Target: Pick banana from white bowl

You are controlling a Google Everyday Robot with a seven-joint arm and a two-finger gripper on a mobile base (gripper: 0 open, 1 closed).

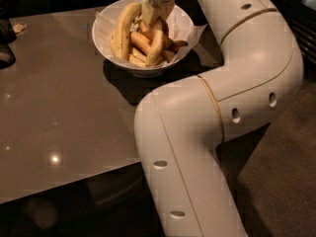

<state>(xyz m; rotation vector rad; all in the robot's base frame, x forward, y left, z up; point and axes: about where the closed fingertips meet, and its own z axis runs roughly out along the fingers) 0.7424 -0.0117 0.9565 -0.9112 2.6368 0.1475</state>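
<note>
Banana point(156, 46), slim, curved, ripe yellow, lay near the middle of the wide, round, deep white bowl point(114, 59). It was tilted, upper end toward the far rim, lower end down among the other fruit. Speckling was hard to make out. A bigger, thicker pale-yellow banana point(122, 31) rested just beside it on the left. Small stubby orange-yellow fruits point(139, 40) were packed between the two. Crinkled white paper liner point(197, 32) stuck out in points over the right rim.

Tool point(152, 14) hung over the bowl's far half, reaching down at the slim banana's upper end. Contact looked likely; whether it was clenched or released could not be told.

Handling, as a judgement: light fruit, soft under the skin, stiff enough to lift in one piece, but easily bruised by a hard squeeze. Peel smooth, probably a little slippery. The best hold looked to be across the thicker middle, crosswise to the curve, not at the thin dark tip. Neighbours leaning on it, and the paper, might get dragged along.

The bowl sat toward the far side of the glossy grey-brown counter point(59, 107). The robot's bulky white arm point(197, 132) bent across the near right. An unidentifiable dark object point(5, 38) sat at the left edge, well apart from the bowl.
</note>
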